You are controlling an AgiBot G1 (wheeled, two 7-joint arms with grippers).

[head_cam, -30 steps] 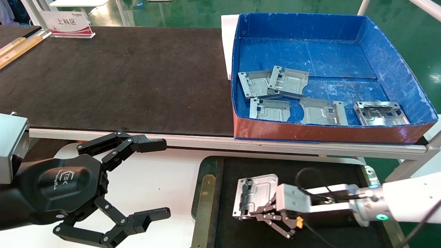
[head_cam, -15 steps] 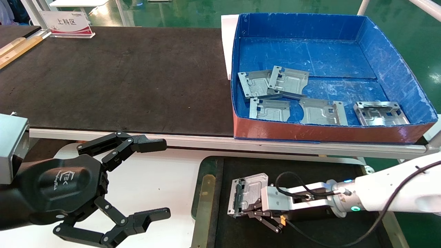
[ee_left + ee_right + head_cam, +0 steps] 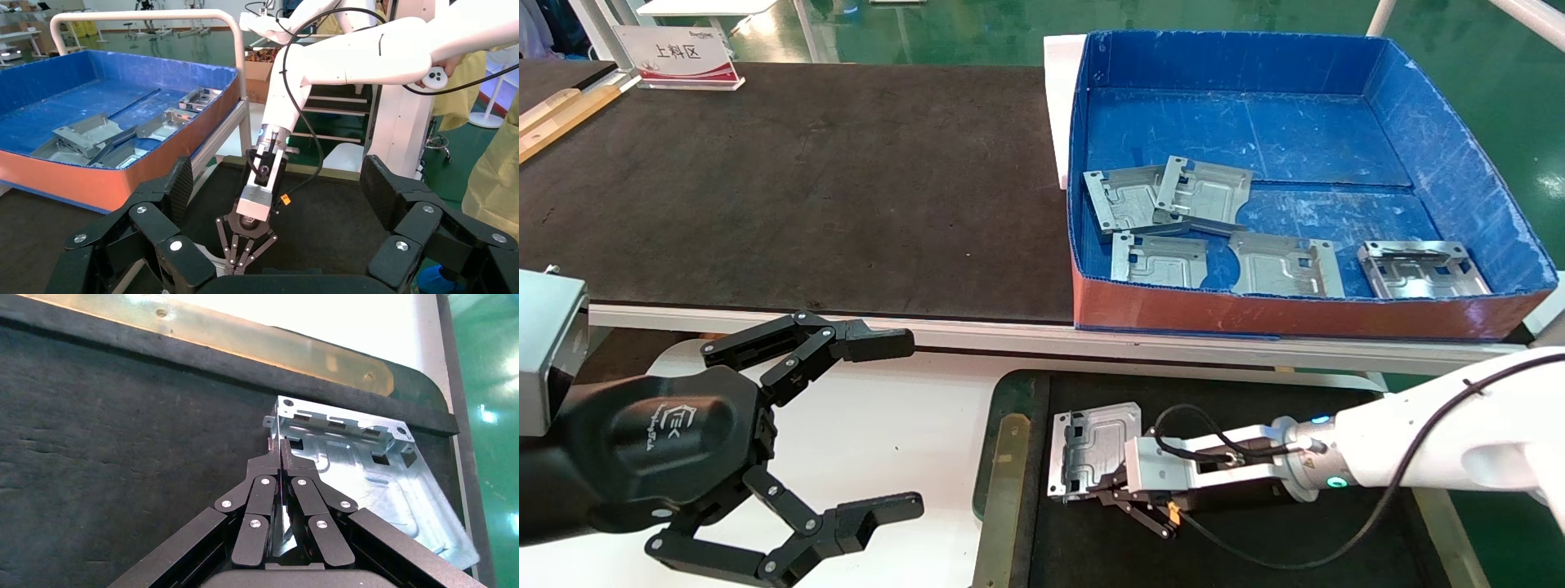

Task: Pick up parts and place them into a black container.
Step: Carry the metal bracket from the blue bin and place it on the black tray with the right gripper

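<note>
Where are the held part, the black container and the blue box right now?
held part [image 3: 1088,445]: head view, its embossed face.
black container [image 3: 1007,396]: head view, green rim corner.
blue box [image 3: 1254,314]: head view, red front wall.

Bright, even overhead light; you get sharp views throughout.
You'll see glare on the green floor [image 3: 1550,184] and white hot spots on the brass strip [image 3: 202,327] in the right wrist view. Shadows stay soft. The left claw [image 3: 287,263] looms large and slightly soft.
</note>
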